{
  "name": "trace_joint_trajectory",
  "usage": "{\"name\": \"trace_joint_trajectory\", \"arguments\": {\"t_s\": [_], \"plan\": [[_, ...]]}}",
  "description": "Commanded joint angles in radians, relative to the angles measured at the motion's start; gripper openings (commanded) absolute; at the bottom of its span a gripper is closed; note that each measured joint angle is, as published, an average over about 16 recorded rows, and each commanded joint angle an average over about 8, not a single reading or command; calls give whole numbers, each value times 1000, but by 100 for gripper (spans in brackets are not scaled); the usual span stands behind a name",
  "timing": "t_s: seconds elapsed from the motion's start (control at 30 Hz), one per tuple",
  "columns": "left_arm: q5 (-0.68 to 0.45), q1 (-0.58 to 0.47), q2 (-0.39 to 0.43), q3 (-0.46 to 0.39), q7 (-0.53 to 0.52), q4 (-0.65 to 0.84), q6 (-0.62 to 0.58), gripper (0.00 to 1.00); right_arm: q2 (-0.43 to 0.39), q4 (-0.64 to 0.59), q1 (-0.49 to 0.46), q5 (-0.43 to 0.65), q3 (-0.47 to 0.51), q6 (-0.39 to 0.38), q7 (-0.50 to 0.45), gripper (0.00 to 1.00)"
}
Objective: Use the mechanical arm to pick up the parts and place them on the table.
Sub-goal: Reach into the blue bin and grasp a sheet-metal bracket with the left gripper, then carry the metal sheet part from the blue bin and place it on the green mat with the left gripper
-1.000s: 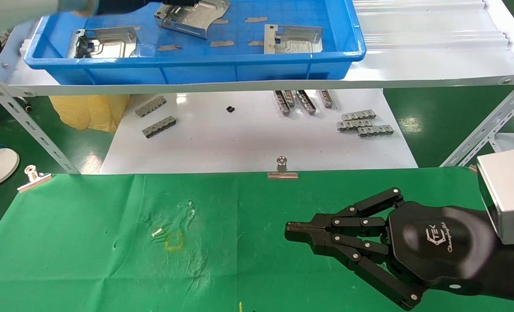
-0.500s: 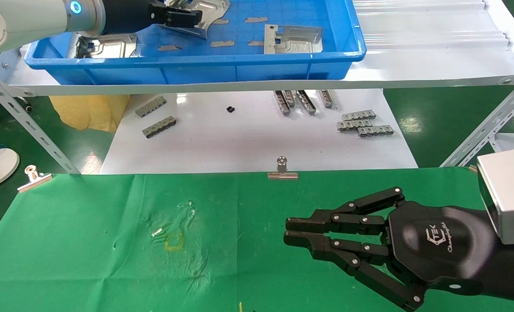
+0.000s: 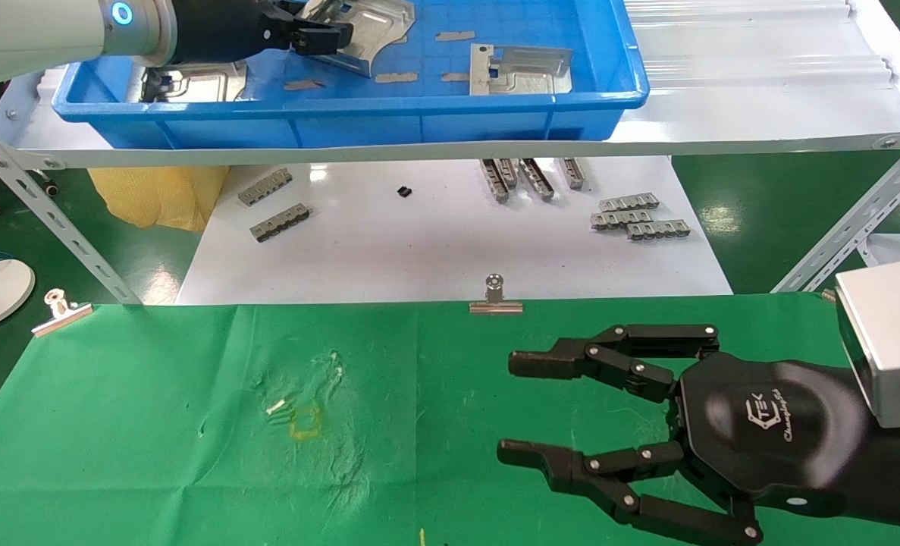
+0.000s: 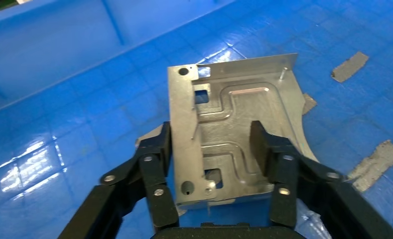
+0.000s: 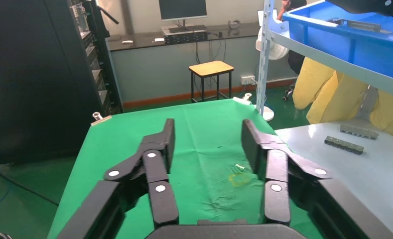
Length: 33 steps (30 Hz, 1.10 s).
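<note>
The table (image 3: pixel 154 455) spreads widest, draped in wrinkled bright green cloth pinned along its far edge by silver binder clips (image 3: pixel 495 297). Behind it lies a glossy white board (image 3: pixel 434 243) carrying small grey ridged bars (image 3: pixel 639 220), and above that a white metal shelf (image 3: pixel 760 114) bears a blue plastic tray (image 3: pixel 359 121).

The left arm (image 3: pixel 48 30), white and silver with a glowing blue ring, reaches into the tray. Its left pincer (image 4: pixel 211 144) is closing around a part (image 4: pixel 234 129), one finger (image 4: pixel 157 149) by the flanged edge and the other over the embossed face. This part is a silvery stamped sheet-metal plate, roughly square, with a winding raised channel, two small square holes, round holes near the corners, a bent flange along one side and a curved notch at one edge. It lies on the tray floor, over thin flat grey strips (image 4: pixel 351 66).

Two more parts lie in the tray: one near its right end (image 3: pixel 520 68), one at the left (image 3: pixel 192 80) beneath the arm.

The right pincer (image 3: pixel 514 409) hovers over the table's right side, fingers spread wide, holding nothing.
</note>
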State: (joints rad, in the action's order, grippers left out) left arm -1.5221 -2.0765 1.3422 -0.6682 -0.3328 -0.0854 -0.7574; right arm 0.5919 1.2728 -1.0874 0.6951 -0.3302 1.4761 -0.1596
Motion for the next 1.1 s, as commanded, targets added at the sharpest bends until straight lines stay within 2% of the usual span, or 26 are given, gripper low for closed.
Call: {"name": "trace_joint_trajectory", "arguments": {"t_s": [0.03, 0.7, 0.87, 1.1], "plan": [[5, 0, 0, 2, 5, 4, 6, 0, 0, 0, 0, 0, 0, 0, 0, 100], [46, 0, -11, 20, 1, 6, 64, 0, 0, 0, 0, 0, -1, 0, 0, 100], [84, -13, -44, 44, 49, -16, 14, 0, 0, 0, 0, 0, -1, 0, 0, 100], [156, -12, -112, 91, 134, -47, -119, 0, 0, 0, 0, -1, -1, 0, 0, 100]]}}
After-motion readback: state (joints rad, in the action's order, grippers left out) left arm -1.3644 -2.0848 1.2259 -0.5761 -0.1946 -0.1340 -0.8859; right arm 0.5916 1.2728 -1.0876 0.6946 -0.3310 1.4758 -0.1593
